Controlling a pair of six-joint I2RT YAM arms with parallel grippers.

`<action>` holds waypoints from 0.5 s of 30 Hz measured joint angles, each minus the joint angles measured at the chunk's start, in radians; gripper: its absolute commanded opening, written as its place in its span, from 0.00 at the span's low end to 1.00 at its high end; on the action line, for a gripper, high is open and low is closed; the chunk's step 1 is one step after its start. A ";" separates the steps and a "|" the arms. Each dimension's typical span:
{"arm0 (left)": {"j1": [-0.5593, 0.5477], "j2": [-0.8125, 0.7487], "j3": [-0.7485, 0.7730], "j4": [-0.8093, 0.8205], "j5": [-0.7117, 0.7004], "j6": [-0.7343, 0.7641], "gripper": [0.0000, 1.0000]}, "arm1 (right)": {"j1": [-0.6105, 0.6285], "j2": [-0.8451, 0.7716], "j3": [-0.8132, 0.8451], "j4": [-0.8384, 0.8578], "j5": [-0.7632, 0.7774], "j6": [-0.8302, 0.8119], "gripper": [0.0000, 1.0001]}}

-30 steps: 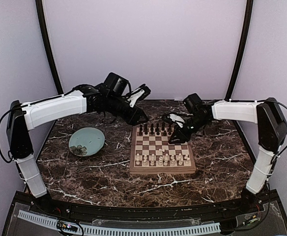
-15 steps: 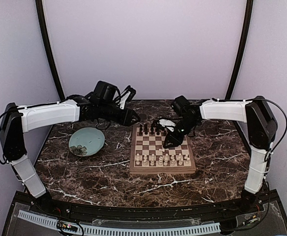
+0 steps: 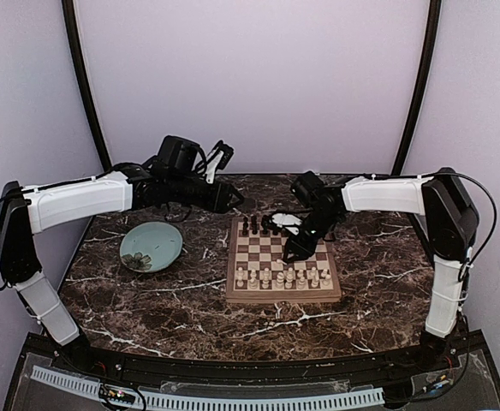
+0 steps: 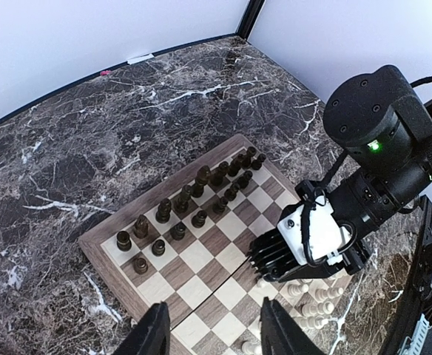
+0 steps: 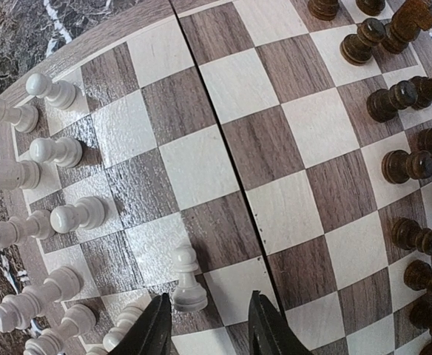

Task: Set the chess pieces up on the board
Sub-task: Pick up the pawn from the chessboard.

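I read the station from left to right.

1. The pale-teal plate (image 3: 166,233) sits on the marble left of the board. A flower pattern is painted near its front rim.
2. The left gripper (image 4: 214,331) hovers above the board's far-left corner. Its fingers stand apart with nothing between them.
3. The board (image 3: 280,296) lies at table centre. The dark pieces (image 4: 201,177) fill its two far ranks and the white pieces (image 3: 284,277) line its near ranks.
4. In the right wrist view, one white pawn (image 5: 188,277) lies on its side, alone, just inward of the white ranks. I cannot tell its exact square.
5. The right gripper (image 5: 210,325) hangs low over that pawn, jaws spread, the pawn at their mouth and unclamped.

Step in hand, as I judge it: seating this pawn. Setup looks nearly complete. The next move calls for closing on the pawn and picking it up. Once it is held, I lift straight up, clear of the neighbouring pawns.
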 measured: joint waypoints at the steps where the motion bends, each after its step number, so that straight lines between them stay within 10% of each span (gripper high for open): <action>1: 0.000 0.000 0.000 0.000 -0.001 0.000 0.43 | 0.001 0.000 0.000 0.000 0.002 0.000 0.38; 15: 0.000 0.000 0.000 -0.006 -0.016 0.000 0.43 | 0.022 0.024 0.002 -0.013 0.016 -0.002 0.34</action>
